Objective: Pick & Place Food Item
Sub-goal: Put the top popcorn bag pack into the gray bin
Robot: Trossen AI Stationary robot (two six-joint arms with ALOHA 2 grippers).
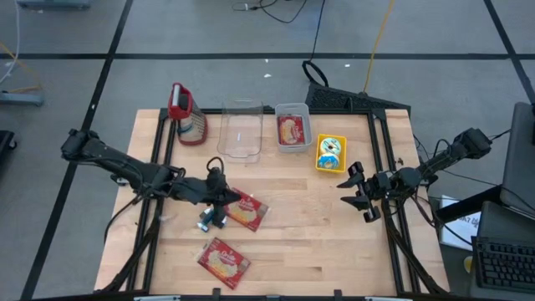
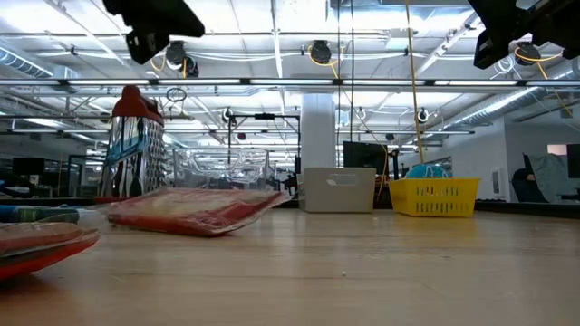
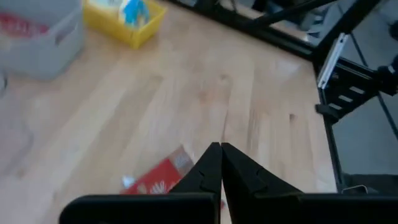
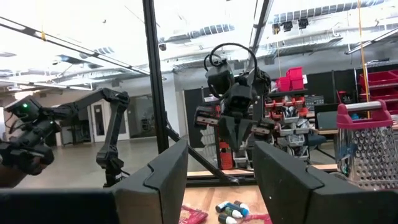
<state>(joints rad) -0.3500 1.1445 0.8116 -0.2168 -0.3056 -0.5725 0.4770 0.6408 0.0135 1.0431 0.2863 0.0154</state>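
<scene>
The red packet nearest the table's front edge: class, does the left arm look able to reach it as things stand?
Probably yes. The red packet lies flat on open wood with nothing on it, and the left gripper, fingers shut, hangs just beyond it over another packet. It would need to open first.

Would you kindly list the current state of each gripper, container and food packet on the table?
left gripper: shut, empty, above the packet by it
right gripper: open, empty, at the table's right edge
clear bin: upright, empty
grey bin: holds one red packet
yellow basket: holds a blue-and-white item
red packet: lying flat beside the left gripper
second red packet: flat, near front edge
grater: standing upright
</scene>
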